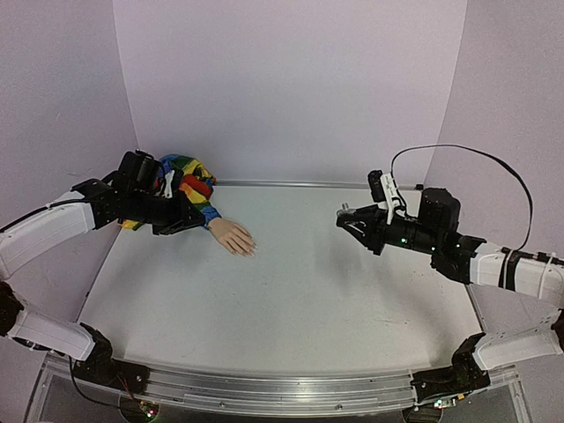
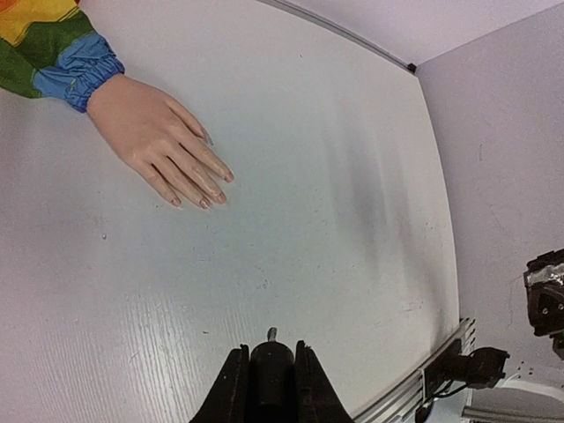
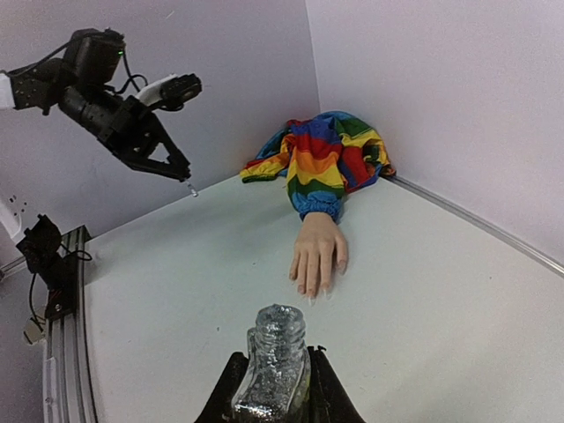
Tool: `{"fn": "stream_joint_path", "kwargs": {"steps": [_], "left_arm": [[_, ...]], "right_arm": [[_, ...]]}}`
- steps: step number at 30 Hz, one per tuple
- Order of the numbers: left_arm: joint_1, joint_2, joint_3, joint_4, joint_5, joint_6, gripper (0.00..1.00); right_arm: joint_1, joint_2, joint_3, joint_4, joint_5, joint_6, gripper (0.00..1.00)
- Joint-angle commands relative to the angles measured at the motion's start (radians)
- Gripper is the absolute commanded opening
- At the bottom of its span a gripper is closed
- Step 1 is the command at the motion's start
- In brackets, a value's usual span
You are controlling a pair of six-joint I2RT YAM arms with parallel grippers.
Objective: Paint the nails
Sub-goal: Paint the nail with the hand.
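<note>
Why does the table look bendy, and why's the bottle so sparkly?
Top external view: the wide lens bows the near rail. Left wrist view: soft grey shadows streak the table. Right wrist view: the glittery bottle in the right gripper catches the light.

No writing, label, brand name, number or sign can be read in any of the three views.
</note>
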State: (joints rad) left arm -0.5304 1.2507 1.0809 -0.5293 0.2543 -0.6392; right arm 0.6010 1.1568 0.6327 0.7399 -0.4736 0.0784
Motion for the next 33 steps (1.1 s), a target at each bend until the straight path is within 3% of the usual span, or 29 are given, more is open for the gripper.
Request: {"fn": "stream_joint_path", "kwargs": {"steps": [1, 9, 16, 33], "left_arm": [[0.017, 0.065, 0.015, 0.171, 0.110, 0.187, 0.00], [0.052, 0.257, 0.055, 0.156, 0.097, 0.408, 0.00], [0.052, 0.402, 0.035, 0.318, 0.125, 0.463, 0.00], [0.079, 0.565, 0.120, 0.308, 0.156, 0.629, 0.00]], "right_arm": [[0.003, -0.034, 0.029, -0.020, -0.098, -0.050, 0.00], [0.003, -0.027, 0.015, -0.041, -0.095, -0.114, 0.00], [0.004, -0.046, 0.007, -0.057, -0.058, -0.136, 0.00], [0.004, -0.015, 0.005, -0.062, 0.002, -0.196, 0.00]]}}
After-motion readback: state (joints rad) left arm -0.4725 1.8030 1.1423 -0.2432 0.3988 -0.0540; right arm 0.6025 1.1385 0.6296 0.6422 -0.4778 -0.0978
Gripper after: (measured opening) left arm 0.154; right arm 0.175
